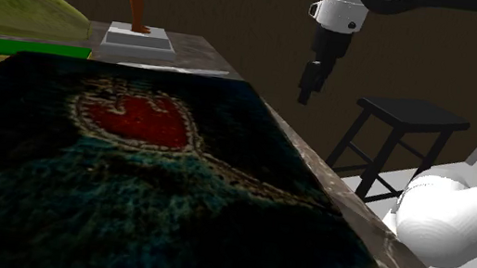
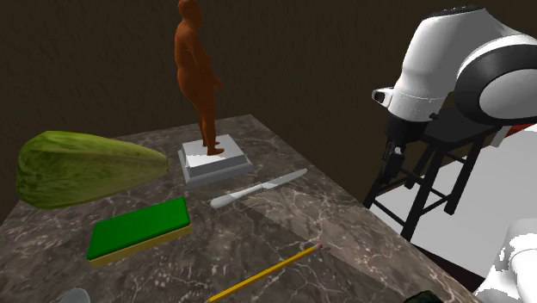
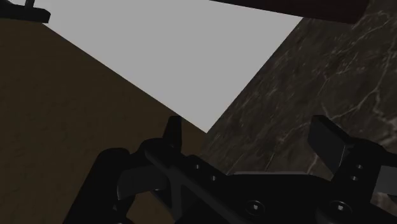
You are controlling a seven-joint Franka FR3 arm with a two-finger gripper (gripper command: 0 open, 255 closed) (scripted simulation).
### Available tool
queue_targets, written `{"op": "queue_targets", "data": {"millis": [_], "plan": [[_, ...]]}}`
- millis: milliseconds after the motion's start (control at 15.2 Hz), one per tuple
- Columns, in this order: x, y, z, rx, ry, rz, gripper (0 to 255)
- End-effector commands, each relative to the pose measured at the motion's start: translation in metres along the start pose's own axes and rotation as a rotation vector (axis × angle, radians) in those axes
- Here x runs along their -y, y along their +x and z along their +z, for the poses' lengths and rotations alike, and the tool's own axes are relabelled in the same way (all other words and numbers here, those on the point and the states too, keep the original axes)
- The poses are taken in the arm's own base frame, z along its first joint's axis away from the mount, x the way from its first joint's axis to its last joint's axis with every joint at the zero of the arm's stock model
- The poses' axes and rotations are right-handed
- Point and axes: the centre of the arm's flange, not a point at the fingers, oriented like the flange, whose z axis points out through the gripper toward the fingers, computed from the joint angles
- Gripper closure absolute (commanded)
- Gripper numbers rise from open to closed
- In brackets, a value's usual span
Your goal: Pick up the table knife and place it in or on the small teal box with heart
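A pale table knife [image 2: 256,189] lies flat on the marble table [image 2: 336,215], just in front of the statue's base. In the shoulder view the knife [image 1: 172,69] shows as a thin light strip behind the box. The dark teal box with a red heart [image 1: 133,143] takes up the near part of the table. My black gripper [image 1: 308,86] hangs in the air off the table's side edge, well apart from the knife and the box. Seen from the second exterior view, the gripper [image 2: 392,162] is past the table's right edge. In the wrist view the gripper [image 3: 251,137] is open with nothing between its fingers.
A brown figure on a grey base [image 2: 213,162] stands at the table's far end. A green leafy head [image 2: 82,168], a green sponge [image 2: 139,228] and a yellow pencil [image 2: 267,271] lie on the table. A black stool [image 1: 409,117] stands on the floor beside the gripper.
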Motion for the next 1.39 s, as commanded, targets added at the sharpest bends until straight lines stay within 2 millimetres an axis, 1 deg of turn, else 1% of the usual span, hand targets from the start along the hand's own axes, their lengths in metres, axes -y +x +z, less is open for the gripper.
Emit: {"op": "queue_targets", "data": {"millis": [0,330,660,990,1320], "plan": [[0.000,0.000,0.000,0.000,0.000,0.000,0],[0.016,0.056,-0.008,-0.037,0.050,-0.174,0],[0.041,0.107,-0.020,-0.074,0.100,-0.349,0],[0.073,0.154,-0.035,-0.112,0.150,-0.523,0],[0.113,0.193,-0.053,-0.149,0.200,-0.697,0]]}}
